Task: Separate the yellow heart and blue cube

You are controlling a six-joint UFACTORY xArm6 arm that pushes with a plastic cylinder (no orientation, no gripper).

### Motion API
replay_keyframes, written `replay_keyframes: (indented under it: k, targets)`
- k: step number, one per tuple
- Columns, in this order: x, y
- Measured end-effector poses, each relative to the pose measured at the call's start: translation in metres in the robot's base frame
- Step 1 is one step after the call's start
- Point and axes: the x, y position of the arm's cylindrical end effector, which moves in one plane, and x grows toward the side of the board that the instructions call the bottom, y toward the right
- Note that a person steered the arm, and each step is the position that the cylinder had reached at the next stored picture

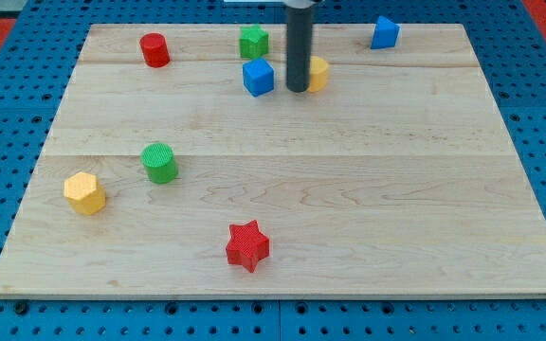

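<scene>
**Reader:** Where does your rod sit against the two blocks?

**Describer:** At the upper middle of the frame, my tip (298, 90) stands in the gap between them — the blue cube (258, 77) just to its left, the yellow heart (318, 73) touching or nearly touching its right side, partly hidden behind the rod.

**Reader:** Is anything gripped?

**Describer:** No — you have a bare rod with no jaws, holding nothing. Both blocks lie near the wooden board's (282, 199) top edge; pushing either one sideways would likely widen the gap.
</scene>
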Motion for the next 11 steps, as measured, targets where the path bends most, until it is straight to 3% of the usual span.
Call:
replay_keyframes:
  k: [1,3,4,5,7,9,10,11]
  targets:
    - [-0.019,0.015]
    - [-0.017,-0.01]
    - [-0.028,-0.08]
    - [-0.01,-0.133]
    - [0.007,-0.086]
    - [-0.048,-0.121]
    - [-0.095,-0.136]
    - [-0.125,-0.128]
